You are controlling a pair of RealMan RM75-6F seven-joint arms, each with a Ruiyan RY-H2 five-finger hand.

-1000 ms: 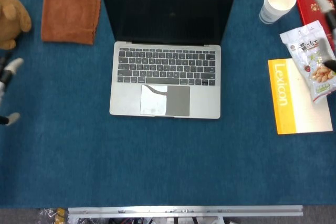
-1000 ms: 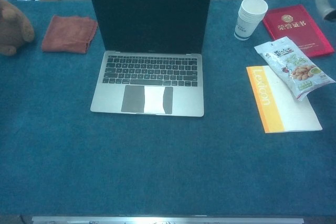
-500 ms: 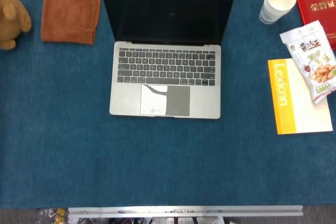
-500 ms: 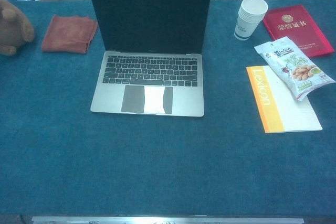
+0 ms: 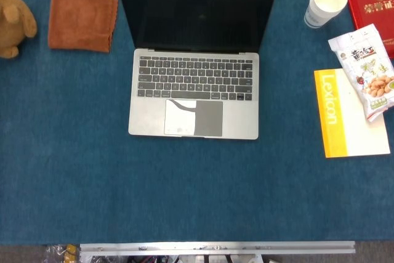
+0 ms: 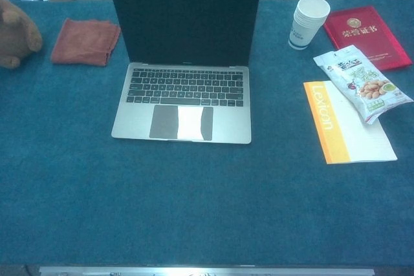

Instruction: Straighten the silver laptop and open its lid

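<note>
Both robot hands, blurred at the frame edges a second ago, have gone from sight, so their state cannot be told. Head view: the silver laptop (image 5: 194, 93) sits square on the blue bench (image 5: 184, 189), lid raised, screen dark. Chest view: an orange cloth (image 6: 85, 41) lies left of it, a paper cup (image 6: 309, 22) and snack bag (image 6: 363, 82) right.

"Lexicon" runs along the orange spine of the white booklet (image 5: 351, 115) at right; other print is too small to read.
</note>
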